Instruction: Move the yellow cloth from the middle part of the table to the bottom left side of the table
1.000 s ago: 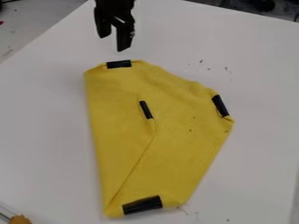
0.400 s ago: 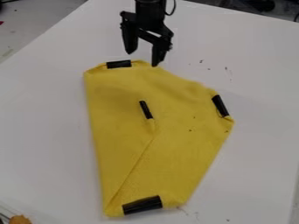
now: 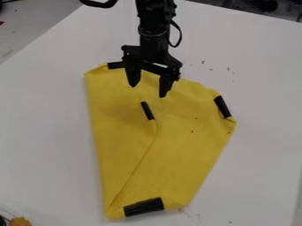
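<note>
Yellow cloth [image 3: 126,114] on white table [image 3: 247,57], black fingers [image 3: 165,85] parted above it

The arm [image 3: 152,37] is black, its upper part knobbly, with a thin black cable [image 3: 180,34] bowing out right; the black gripper [image 3: 148,91] has two tapered fingers [image 3: 134,77].

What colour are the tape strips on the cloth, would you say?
The tape strips are black, seen best in the camera view.

Soft light — tabletop [image 3: 44,141] fairly bright — faint shading across yellow cloth [image 3: 171,145].
</note>
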You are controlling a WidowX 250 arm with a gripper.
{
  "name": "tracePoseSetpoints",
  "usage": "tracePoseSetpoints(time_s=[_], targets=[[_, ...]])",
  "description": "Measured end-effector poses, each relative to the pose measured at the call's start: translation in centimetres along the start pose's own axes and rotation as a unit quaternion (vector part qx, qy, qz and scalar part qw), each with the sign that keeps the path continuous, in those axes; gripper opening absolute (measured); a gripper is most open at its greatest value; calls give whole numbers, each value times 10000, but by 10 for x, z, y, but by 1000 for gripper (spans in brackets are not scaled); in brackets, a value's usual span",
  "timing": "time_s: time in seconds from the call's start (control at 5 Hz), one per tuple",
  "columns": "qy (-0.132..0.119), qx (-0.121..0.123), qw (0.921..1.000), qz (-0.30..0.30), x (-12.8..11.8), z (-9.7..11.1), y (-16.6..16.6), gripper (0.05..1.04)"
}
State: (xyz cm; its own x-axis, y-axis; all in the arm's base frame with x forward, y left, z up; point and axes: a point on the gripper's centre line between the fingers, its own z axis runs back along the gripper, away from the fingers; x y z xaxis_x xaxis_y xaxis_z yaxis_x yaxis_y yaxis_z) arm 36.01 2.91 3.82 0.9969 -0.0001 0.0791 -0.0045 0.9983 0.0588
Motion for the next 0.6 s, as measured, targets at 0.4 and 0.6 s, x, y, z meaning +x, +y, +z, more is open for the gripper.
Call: tracePoseSetpoints(time_s=[0.4, 0.6], targets=[[143, -97, 9993, 332, -24, -14, -10, 1001], [129, -130, 9990, 407, -27, -18, -13, 952]])
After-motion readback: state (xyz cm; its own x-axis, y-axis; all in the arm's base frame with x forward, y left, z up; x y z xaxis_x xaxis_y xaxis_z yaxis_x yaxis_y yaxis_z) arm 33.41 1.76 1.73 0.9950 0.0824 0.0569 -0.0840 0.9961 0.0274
